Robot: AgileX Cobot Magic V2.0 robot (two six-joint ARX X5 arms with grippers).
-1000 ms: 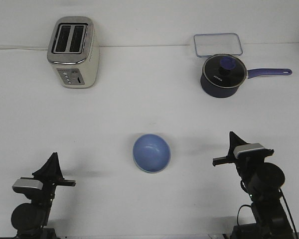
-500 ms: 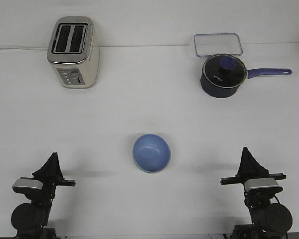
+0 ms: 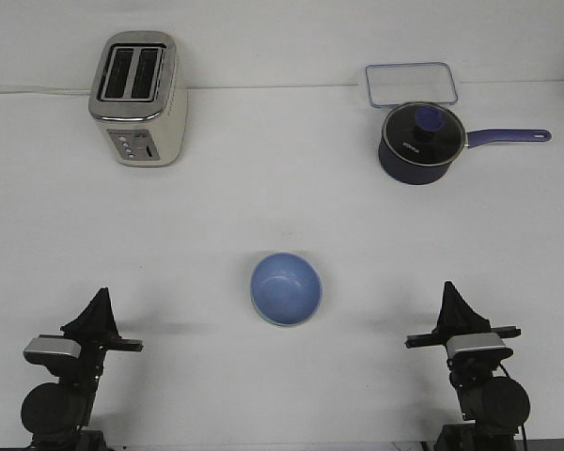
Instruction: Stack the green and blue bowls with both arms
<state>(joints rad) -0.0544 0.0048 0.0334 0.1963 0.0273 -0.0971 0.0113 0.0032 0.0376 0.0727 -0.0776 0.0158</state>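
The blue bowl point(image 3: 286, 288) sits upright on the table point(image 3: 263, 207), between the left gripper point(image 3: 98, 303) and right gripper point(image 3: 451, 293), well apart from both. Neither gripper's opening is discernible; both hold nothing.

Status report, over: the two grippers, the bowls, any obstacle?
Left gripper and right gripper both shut, empty, near table edge. Blue bowl upright at centre; green one out of sight, stack looks done. Nothing in the way.
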